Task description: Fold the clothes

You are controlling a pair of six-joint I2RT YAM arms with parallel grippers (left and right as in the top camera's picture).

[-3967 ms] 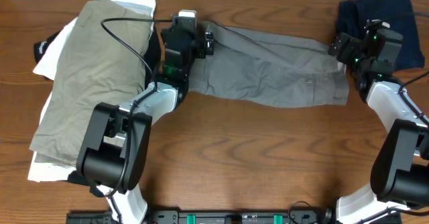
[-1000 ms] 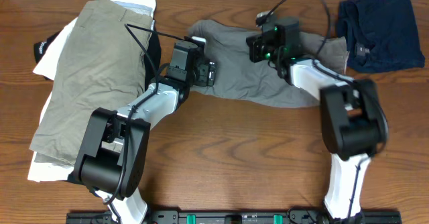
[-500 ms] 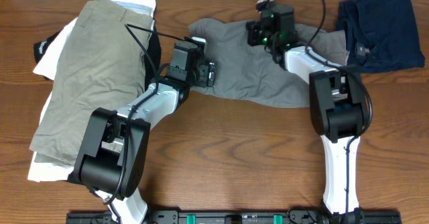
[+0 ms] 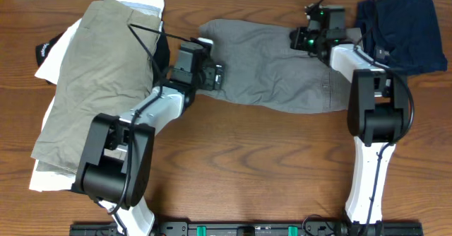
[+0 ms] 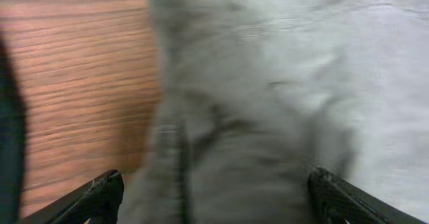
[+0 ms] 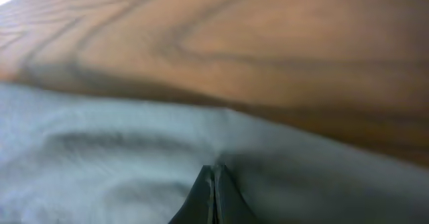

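Observation:
The medium-grey shorts (image 4: 275,70) lie spread flat across the middle of the table. My left gripper (image 4: 217,77) hovers open at their left edge. In the left wrist view its jaws (image 5: 214,196) stand wide apart with blurred grey cloth (image 5: 268,83) under them. My right gripper (image 4: 301,38) is shut near the shorts' upper edge. In the right wrist view its closed tips (image 6: 214,174) rest against a crease in the grey fabric (image 6: 100,157). No cloth shows between the fingers.
At the left, khaki-tan shorts (image 4: 99,80) top a pile with a white garment (image 4: 53,63) and a black one (image 4: 49,49) under them. A navy garment (image 4: 402,31) lies at the back right. Bare wooden table (image 4: 268,165) runs along the front.
My right gripper has moved left over the shorts' upper part, from the upper right toward the middle. The grey cloth there lies flatter. The left gripper has moved lower.

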